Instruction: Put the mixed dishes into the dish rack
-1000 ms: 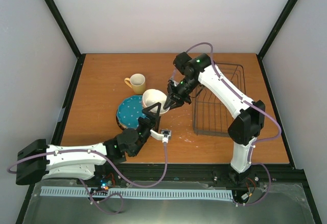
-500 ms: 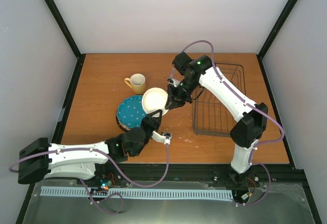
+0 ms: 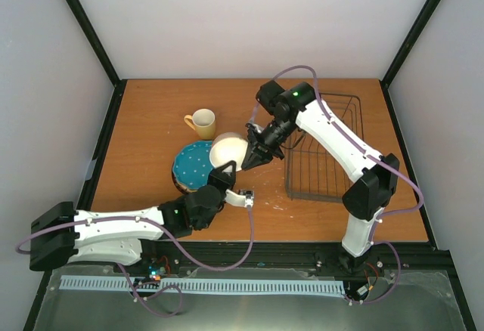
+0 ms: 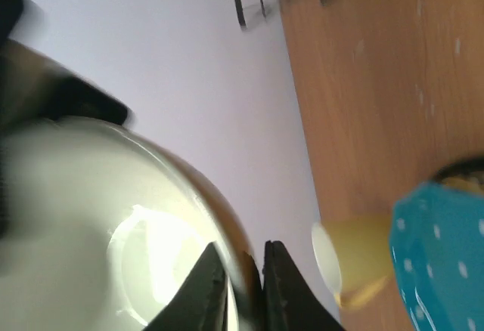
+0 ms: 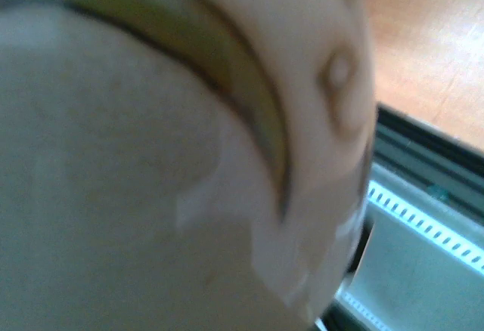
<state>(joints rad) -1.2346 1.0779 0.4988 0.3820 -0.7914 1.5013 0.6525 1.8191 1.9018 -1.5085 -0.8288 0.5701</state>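
The small cream-white bowl (image 3: 229,148) is held tilted above the table, between both arms. My left gripper (image 3: 227,169) is shut on its near rim; the left wrist view shows the two fingers (image 4: 209,289) pinching the bowl's (image 4: 106,218) edge. My right gripper (image 3: 253,155) grips the far right rim; in its own view the bowl (image 5: 151,165) fills the frame and hides the fingers. The teal dotted plate (image 3: 192,166) lies just left of the bowl, and the yellow mug (image 3: 203,123) stands behind it. The dish rack (image 3: 325,150) sits to the right.
The wooden table (image 3: 151,112) is fenced by black frame posts and white walls on three sides. The right arm's forearm (image 3: 336,134) crosses above the rack. In the left wrist view the mug (image 4: 355,259) and teal plate (image 4: 442,259) lie right of the jaws.
My left gripper was open below the bowl and has shut on its rim. The right gripper tipped the bowl further, its opening toward the front, and shifted it slightly toward the front.
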